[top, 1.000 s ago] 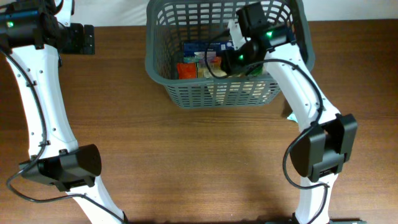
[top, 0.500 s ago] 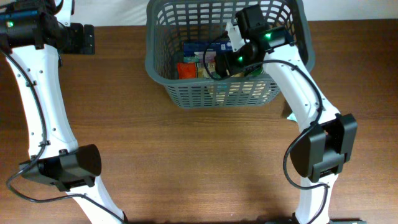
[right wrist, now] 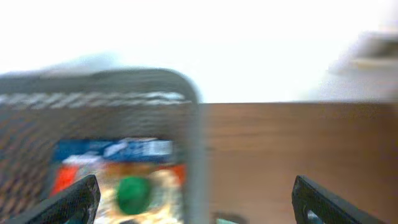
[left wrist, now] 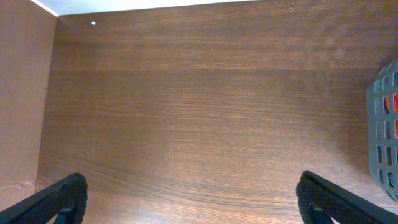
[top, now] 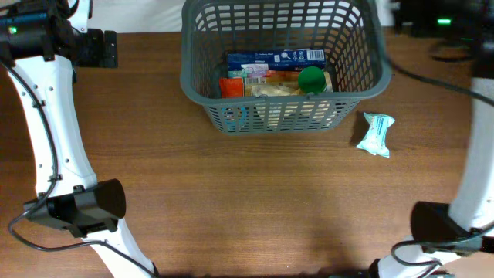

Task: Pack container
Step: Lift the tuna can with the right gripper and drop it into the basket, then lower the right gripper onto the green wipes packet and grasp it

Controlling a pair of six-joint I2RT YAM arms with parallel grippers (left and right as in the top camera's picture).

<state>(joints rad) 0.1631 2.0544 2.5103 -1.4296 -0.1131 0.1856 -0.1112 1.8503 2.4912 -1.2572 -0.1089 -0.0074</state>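
The dark grey slotted container [top: 193, 69] stands at the back middle of the table. It holds a blue box [top: 274, 56], a red packet [top: 230, 86], pale packets and a green round thing [top: 312, 79]. A pale teal packet [top: 376, 133] lies on the table right of it. My right gripper [right wrist: 199, 205] is open and empty, high above the container's right wall [right wrist: 194, 155]; its view is blurred. Its arm shows at the far right back [top: 440, 23]. My left gripper [left wrist: 199, 202] is open and empty over bare table, at the far left back [top: 96, 46].
The left wrist view shows the container's wall [left wrist: 385, 137] at its right edge and the table's far edge at the top left. Both arm bases stand at the front of the table, left [top: 85, 208] and right [top: 440, 224].
My right gripper has risen out of the container and swung to the far right back. The green round thing now lies in the container, and the teal packet is uncovered.
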